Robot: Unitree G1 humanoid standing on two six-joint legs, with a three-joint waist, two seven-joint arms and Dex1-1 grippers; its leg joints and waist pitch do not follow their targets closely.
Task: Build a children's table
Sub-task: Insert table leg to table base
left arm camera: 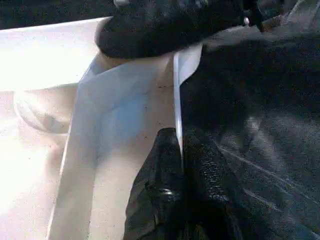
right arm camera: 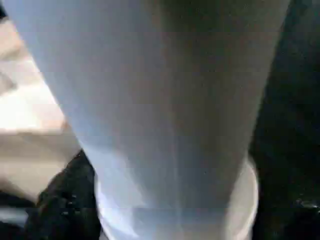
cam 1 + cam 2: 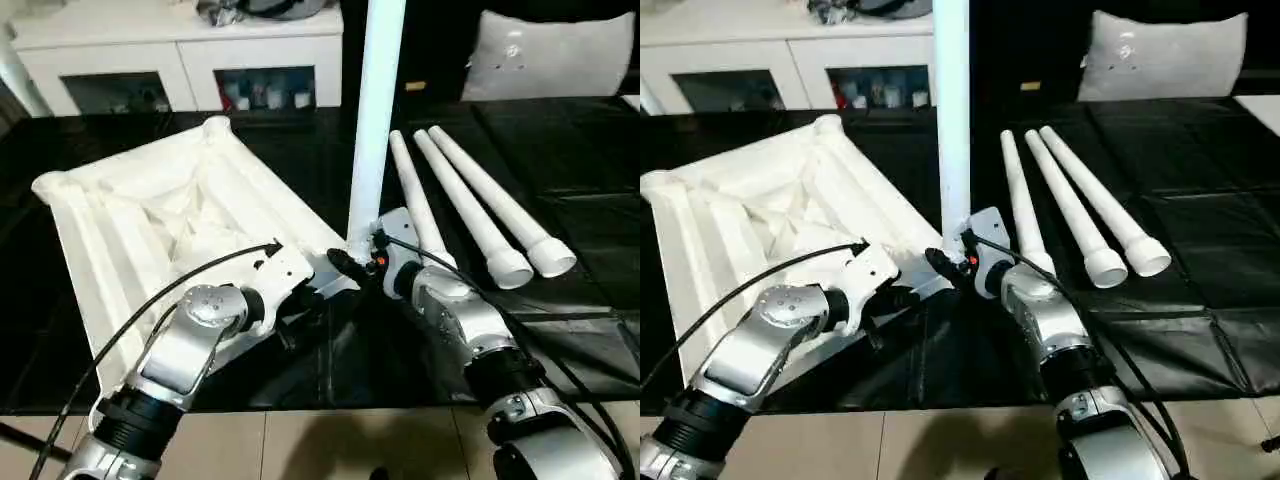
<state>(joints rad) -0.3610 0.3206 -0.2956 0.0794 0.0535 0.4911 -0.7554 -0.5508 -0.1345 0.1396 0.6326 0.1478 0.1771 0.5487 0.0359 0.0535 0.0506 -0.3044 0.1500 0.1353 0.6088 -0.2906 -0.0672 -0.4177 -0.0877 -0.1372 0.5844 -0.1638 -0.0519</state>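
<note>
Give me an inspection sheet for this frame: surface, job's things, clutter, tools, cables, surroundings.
Surface: black sheet, glossy and creased.
Job's things: tabletop lying underside up; one leg standing upright at its near corner; three legs lying side by side to the right.
Clutter: nothing seen.
Tools: left tool shut on the tabletop rim; right tool at the base of the upright leg, grip unclear.
Cables: black cable looping along the left forearm; another along the right forearm.
Surroundings: white cabinet behind; grey cushion at far right.
</note>
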